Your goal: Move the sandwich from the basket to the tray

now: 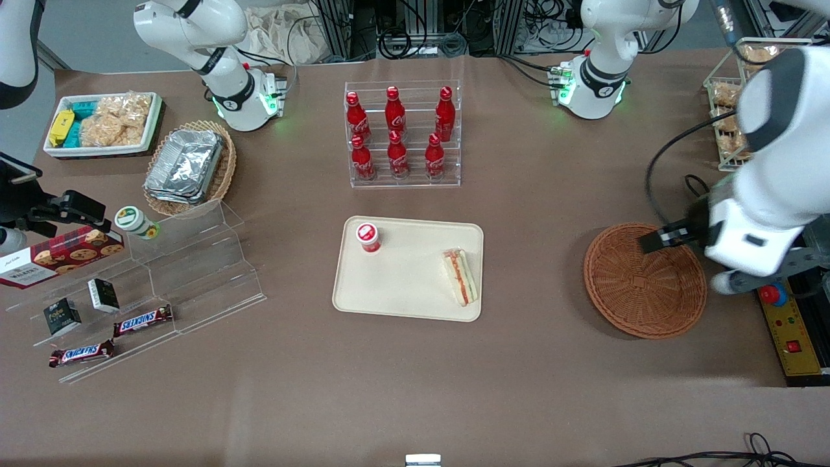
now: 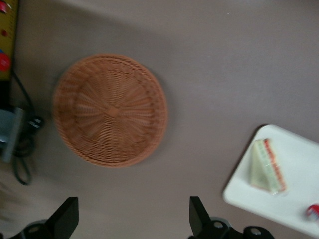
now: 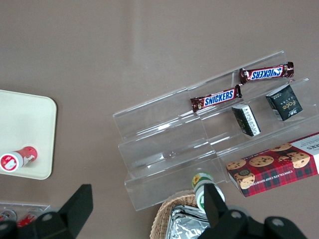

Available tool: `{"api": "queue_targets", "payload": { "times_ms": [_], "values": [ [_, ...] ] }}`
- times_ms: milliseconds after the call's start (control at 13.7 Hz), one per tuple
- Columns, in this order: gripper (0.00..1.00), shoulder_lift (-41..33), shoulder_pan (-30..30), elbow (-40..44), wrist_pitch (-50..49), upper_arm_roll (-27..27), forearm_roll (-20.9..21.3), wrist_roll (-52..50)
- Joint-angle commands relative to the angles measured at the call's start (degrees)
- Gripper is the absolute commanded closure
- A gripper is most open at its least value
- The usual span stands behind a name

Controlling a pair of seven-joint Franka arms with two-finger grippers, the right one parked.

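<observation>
Sandwich [image 1: 460, 277] is on the tray [image 1: 408, 285], lying near the edge toward the working arm's end, apart from the red-cap bottle [image 1: 367, 237] also on the tray. Basket [image 1: 644, 280] sits well apart from the tray. Gripper [image 2: 132, 219] hangs above the basket's edge, fingers [image 2: 67, 215] wide apart, holding nothing.

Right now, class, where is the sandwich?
The sandwich lies on the tray, at its edge nearest the empty basket; the open gripper hovers over that basket.
</observation>
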Motion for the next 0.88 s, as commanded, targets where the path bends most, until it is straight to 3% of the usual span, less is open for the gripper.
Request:
{"api": "queue_targets", "payload": {
  "times_ms": [0,146,510,802],
  "values": [
    [0.0,-8.3,-3.44,-8.63,0.36,8.0,-2.54,9.23],
    [0.0,-12.08,-6.09,-12.23,0.45,12.67,-2.55,13.11],
    [0.0,-21.57,-4.95,-23.65,5.01,12.95,-2.02,14.97],
    [0.0,-20.19,-4.77,-21.14,3.36,12.6,-1.67,14.54]
  ]
}}
